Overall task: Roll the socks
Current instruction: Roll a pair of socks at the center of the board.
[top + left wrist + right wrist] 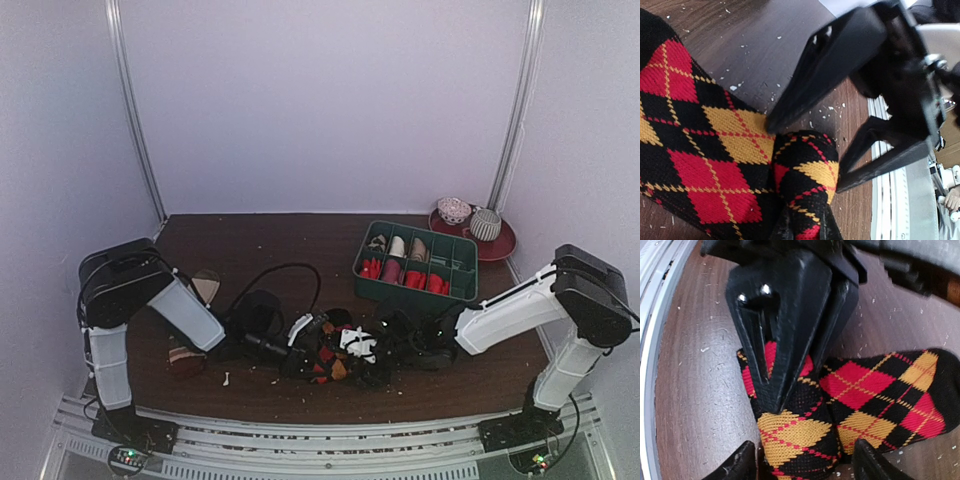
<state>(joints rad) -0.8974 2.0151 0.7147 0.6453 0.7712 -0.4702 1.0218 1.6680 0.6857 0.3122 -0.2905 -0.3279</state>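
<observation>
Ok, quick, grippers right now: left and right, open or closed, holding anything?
Left gripper: closed, pinching the argyle sock.
Right gripper: open, fingers on either side of the same sock, holding nothing.

The black argyle sock (705, 150) with red and yellow diamonds is lying on the tabletop (765, 50), its folded end sitting pinched in the left claw (777, 400).

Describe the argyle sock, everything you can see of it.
The argyle sock is knit fabric, black with red and orange-yellow diamonds crossed by thin dotted lines. It lies flat on the dark wooden table, one end folded over onto itself. The left tool is shut on that fold; the right tool stands open, a finger on either side of it. Toe and cuff cannot be told apart.
</observation>
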